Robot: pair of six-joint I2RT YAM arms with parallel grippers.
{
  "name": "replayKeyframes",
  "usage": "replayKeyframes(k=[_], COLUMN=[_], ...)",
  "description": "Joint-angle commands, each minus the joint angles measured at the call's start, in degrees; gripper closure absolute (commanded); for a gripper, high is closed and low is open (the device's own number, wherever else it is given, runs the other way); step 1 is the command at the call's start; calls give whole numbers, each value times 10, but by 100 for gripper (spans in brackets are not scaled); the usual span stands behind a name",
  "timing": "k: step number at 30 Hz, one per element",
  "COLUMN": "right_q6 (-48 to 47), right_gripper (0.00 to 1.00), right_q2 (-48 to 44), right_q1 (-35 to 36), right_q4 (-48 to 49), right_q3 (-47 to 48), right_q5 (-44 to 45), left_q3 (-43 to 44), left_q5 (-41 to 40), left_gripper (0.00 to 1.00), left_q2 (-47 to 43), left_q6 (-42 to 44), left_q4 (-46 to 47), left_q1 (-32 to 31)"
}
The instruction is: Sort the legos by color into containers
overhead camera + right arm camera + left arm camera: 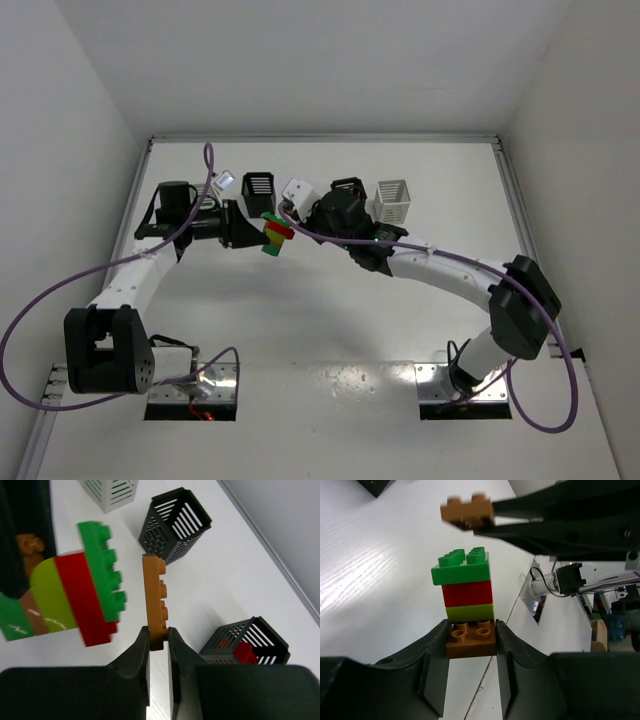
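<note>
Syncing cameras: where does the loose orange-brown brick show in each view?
Top external: too small to make out beside the green-topped stack.
Left wrist: top centre, orange-brown brick above the stack in frame.
Right wrist: centre, edge-on, pinched in the right gripper.
Shared landmark: the green-topped stack, in all three views.

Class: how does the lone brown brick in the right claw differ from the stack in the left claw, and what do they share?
The brick is one brown piece; the stack joins green, red, yellow-green and brown bricks. The right claw pinches the brick by one end; the left claw grips the stack at its brown brick. Both are clamped in claws, close but not touching.
</note>
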Motion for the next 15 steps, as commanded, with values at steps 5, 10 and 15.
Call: replayKeyframes(k=[5, 10, 15], right_q6=[16, 22, 7], right_gripper=[100, 100, 100], right_q2=[-3, 2, 44], right_q1=[-26, -38, -50], right_q4=[42, 37, 46], right_q3=[19, 24, 73], right_q5=[23, 11, -40], left_q3=[-14, -14, 0], left_q5=[2, 2, -3], left_gripper=[66, 68, 68], left_q2=[1, -4, -9], left_q6=[56, 84, 132], left_q4=[-44, -55, -117], left_q1=[-8, -8, 5])
